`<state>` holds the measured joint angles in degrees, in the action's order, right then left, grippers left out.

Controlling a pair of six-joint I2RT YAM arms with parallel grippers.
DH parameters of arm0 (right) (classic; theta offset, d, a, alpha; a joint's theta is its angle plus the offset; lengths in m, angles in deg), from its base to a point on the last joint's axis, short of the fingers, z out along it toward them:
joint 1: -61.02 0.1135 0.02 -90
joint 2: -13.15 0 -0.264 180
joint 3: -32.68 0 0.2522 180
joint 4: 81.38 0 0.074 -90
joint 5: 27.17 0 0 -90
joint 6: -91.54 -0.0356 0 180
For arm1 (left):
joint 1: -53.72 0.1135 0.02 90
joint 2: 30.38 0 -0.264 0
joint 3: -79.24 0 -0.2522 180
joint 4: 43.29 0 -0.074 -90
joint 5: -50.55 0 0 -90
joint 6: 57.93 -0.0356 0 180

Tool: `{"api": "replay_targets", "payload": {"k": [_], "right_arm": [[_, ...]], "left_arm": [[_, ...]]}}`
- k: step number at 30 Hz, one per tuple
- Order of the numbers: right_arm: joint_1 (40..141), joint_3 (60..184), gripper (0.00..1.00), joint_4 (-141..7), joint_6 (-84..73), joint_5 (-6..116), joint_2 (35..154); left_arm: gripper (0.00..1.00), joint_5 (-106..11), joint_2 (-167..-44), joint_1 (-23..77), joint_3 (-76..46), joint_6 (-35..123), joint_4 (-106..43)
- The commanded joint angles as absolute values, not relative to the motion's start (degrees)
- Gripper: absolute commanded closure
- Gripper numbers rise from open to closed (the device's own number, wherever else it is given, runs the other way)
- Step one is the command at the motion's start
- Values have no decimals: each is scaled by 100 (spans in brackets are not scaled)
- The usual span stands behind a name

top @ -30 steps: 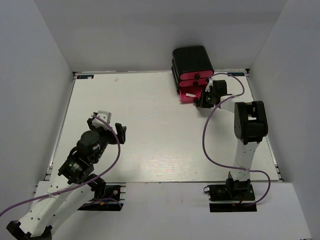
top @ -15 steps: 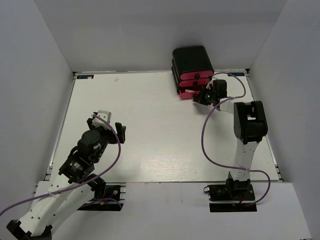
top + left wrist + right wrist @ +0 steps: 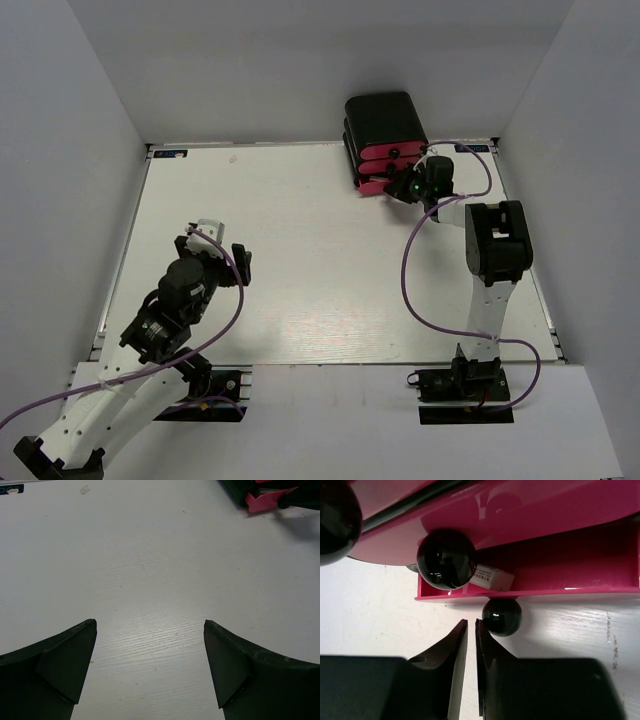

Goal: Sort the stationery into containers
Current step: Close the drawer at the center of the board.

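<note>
The stationery showed only as a small white block (image 3: 492,577) lying in the bottom drawer (image 3: 555,565). No pens or markers could be made out in any view.

Well short of the case (image 3: 385,118) and off to its left, the left end effector (image 3: 150,625) hung over the bench (image 3: 150,555) released, its fingers wide apart with nothing between them.

Right in front of the case, the right end effector (image 3: 471,622) was clenched on nothing. Its fingers were drawn together to a thin slit, and their tips sat just beside the bottom drawer's round black knob (image 3: 501,616), on the knob's left. Whether they touched the knob could not be told.

The bottom drawer stood a little way out of the case, enough to show the white block against its front wall. Directly above it the middle drawer (image 3: 530,505) carried its own black knob (image 3: 445,559), and that drawer looked pushed in. The case itself sat at the back of the bench, right of centre.

The step in hand was probably closing the bottom drawer. The drawers looked like stiff, glossy plastic, light and free-sliding, and the knob was smooth and round, so closed fingertips could skid off it. The flat pink front beside the knob seemed the safer place to push. A hard shove might slide the light case itself backward. The block was tiny and loose, so it would likely shift inside.
</note>
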<state>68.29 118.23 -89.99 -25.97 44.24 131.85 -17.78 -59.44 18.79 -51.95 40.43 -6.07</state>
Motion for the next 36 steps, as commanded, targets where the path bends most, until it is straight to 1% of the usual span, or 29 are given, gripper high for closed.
{"api": "replay_targets", "payload": {"k": [1, 6, 9, 14, 17, 21, 30, 36], "right_arm": [[6805, 11887, 82, -9258, -2729, 4420, 13242], [6814, 11027, 82, -9785, -2545, 4236, 12567], [6796, 10823, 82, -9795, -2413, 4235, 12285], [6761, 10656, 82, -9698, -2456, 4464, 12432], [6743, 10857, 82, -9680, -2597, 4534, 12608], [6708, 11420, 82, -9276, -2755, 4569, 13013], [6673, 11552, 82, -9302, -2913, 4727, 13145], [6629, 11956, 82, -9179, -3107, 4605, 13435]], "left_arm": [[3, -1660, -5991, 1892, -5201, 3998, -668], [3, -1660, -5991, 1892, -5201, 3998, -668], [3, -1660, -5991, 1892, -5201, 3998, -668], [3, -1660, -5991, 1892, -5201, 3998, -668], [3, -1660, -5991, 1892, -5201, 3998, -668], [3, -1660, -5991, 1892, -5201, 3998, -668], [3, -1712, -6044, 1892, -5201, 3998, -668], [3, -1712, -6044, 1892, -5201, 3998, -668]]}}
